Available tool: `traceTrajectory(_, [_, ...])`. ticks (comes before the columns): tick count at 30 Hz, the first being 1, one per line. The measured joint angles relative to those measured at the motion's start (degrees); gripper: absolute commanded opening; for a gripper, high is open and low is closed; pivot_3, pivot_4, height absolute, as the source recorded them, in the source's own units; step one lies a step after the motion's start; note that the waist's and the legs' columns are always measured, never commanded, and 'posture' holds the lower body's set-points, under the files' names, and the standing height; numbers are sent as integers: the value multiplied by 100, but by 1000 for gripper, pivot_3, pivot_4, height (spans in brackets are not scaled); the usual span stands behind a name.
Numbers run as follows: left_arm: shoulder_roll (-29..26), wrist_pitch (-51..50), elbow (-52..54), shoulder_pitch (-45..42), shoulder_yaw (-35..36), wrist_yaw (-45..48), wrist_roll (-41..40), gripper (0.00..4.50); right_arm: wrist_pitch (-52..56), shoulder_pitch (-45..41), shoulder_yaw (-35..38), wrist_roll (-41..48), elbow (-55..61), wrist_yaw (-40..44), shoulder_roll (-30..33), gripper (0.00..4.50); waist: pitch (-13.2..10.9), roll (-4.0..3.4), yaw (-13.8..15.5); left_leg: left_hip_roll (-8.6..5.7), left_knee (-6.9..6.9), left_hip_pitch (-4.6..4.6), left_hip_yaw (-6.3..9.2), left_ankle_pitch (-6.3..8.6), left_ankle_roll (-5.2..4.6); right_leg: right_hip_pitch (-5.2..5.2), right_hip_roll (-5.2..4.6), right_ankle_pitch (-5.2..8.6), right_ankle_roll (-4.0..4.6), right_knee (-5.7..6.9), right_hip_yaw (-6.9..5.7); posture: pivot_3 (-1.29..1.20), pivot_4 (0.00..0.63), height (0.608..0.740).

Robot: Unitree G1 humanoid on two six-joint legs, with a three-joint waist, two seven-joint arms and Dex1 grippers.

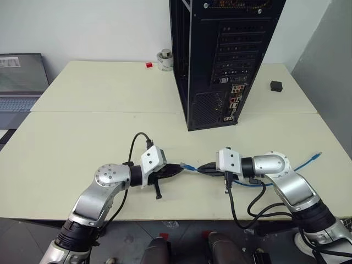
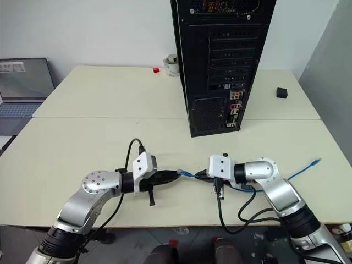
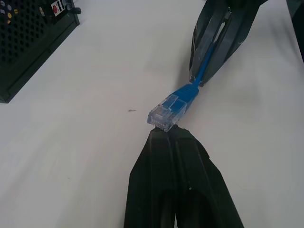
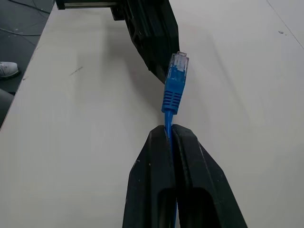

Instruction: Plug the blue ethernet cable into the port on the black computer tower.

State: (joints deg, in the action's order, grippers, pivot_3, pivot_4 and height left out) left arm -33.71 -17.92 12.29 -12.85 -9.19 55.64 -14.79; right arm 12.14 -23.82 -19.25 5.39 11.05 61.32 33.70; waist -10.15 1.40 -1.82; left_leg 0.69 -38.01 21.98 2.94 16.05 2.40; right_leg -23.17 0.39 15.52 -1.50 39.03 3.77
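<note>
Tools meeting at the cable plug

Nearest us, our right tool (image 4: 168, 130) is clamped on the blue ethernet cable (image 4: 171, 92) just behind its clear plug. Our left tool (image 3: 166, 132) faces it with fingers closed, their tips touching the plug's end. Farther back on the desk (image 1: 82, 137), well apart, stands the black computer tower (image 1: 220, 60).

Light: bright, even, from overhead.
Shadows: soft, faint on the pale worktop (image 1: 82, 143).
Glare: worktop washed near-white in wrist views.
Focus: sharp, no blur.
</note>
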Motion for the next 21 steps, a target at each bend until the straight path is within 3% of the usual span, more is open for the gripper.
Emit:
traceTrajectory(2, [-26,97,-65,4,0,6,61,23,0,-12,0,0,0,13,25,0,0,0,0,0,0,0,-1,0,0,0,0,0,0,0,0,0,150,740])
traceTrajectory(3, [-34,100,-100,12,0,21,54,396,0,-18,0,0,0,22,49,0,0,0,0,0,0,0,-1,0,0,0,0,0,0,0,0,0,150,740])
traceTrajectory(4, [-35,100,-123,21,0,34,48,447,0,-21,0,-1,0,32,70,0,0,0,0,0,0,0,-1,0,0,0,0,0,0,0,0,0,150,740])
traceTrajectory(9, [-48,164,-160,22,0,138,35,1585,-1,-47,0,-2,0,41,114,0,0,0,0,0,0,0,-1,0,0,0,0,0,0,0,0,0,150,740])
traceTrajectory(21, [-27,214,-28,61,-3,320,-116,1585,2,-53,-46,-64,0,38,117,0,0,0,-1,0,0,0,-1,0,0,0,0,0,0,0,0,0,150,740])
